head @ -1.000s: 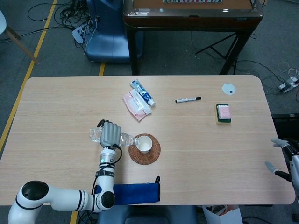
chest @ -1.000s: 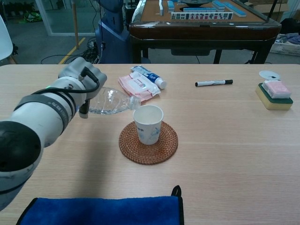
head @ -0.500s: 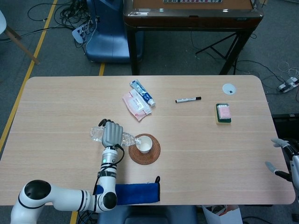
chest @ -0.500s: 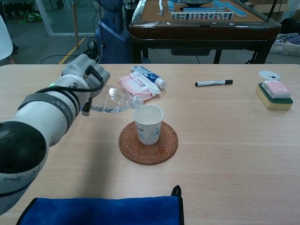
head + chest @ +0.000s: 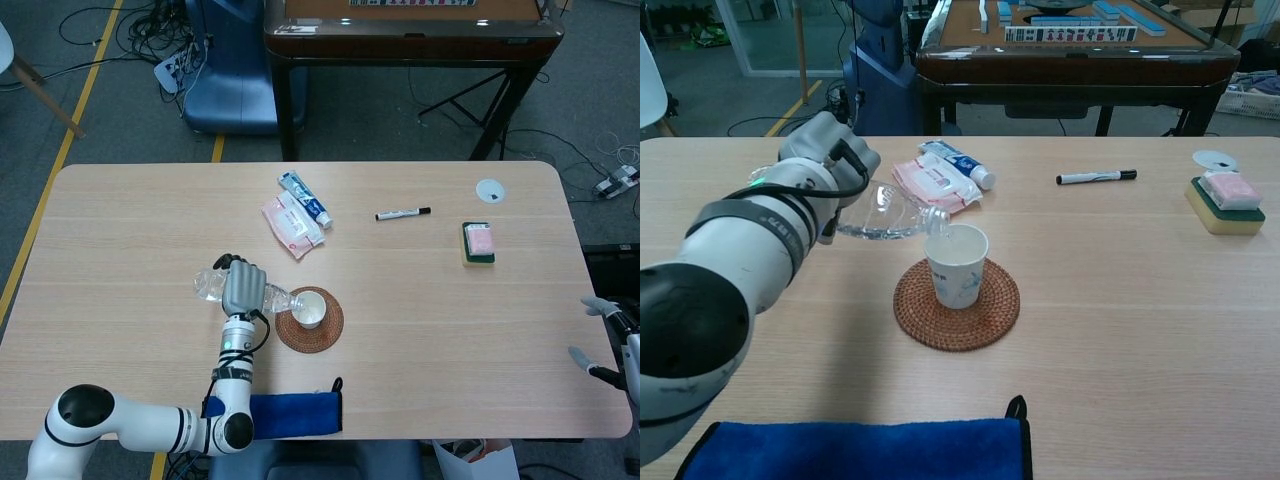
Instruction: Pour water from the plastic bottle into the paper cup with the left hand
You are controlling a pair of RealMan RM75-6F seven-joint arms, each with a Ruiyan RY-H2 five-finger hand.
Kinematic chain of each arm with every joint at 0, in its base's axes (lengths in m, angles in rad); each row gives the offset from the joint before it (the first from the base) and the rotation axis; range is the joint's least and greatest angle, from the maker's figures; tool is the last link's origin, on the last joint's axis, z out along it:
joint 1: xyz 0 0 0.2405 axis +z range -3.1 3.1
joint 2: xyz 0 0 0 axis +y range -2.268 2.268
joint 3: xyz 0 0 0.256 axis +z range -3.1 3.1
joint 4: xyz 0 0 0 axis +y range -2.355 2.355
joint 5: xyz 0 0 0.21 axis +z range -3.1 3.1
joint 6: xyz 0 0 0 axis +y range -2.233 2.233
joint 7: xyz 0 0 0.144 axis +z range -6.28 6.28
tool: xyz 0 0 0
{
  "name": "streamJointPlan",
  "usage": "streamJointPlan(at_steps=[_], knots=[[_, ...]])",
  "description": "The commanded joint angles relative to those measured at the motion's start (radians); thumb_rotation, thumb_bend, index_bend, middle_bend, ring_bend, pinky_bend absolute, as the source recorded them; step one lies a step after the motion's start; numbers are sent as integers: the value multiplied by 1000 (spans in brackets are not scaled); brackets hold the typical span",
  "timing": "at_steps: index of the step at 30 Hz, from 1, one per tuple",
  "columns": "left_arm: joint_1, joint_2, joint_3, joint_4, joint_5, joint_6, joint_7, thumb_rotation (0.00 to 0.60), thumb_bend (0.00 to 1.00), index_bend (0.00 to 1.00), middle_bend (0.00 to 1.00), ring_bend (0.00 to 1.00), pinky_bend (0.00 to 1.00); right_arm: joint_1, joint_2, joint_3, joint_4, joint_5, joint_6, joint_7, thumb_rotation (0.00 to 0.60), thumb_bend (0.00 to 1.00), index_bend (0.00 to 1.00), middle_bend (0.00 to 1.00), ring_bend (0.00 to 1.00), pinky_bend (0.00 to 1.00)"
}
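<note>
Grey-fingered left hand (image 5: 243, 288) wrapped around the clear plastic bottle (image 5: 885, 213), holding it tipped nearly level with its mouth at the rim of the paper cup (image 5: 957, 264); water seems to pool low in the bottle, though no stream is clear. Cup upright on a round woven coaster (image 5: 956, 304), mid-table. Right hand (image 5: 603, 340) at the table's (image 5: 450, 300) far right edge, fingers apart, holding nothing.

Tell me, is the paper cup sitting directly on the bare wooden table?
No, the paper cup stands on a round woven coaster, which lies between it and the table.
</note>
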Motion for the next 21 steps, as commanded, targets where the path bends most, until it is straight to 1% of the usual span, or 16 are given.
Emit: streamJointPlan(at_steps=[1,21], knots=[[-1,0,0,0,0,2,3,600,118,717,764,390,404,-1,0,0,0,0,1,1,600,82,314,417,258,411],[-2,4,17,13,16,9,27,600,118,717,764,391,404,-2,1,0,1,-2,4,4,600,82,314,417,258,411]])
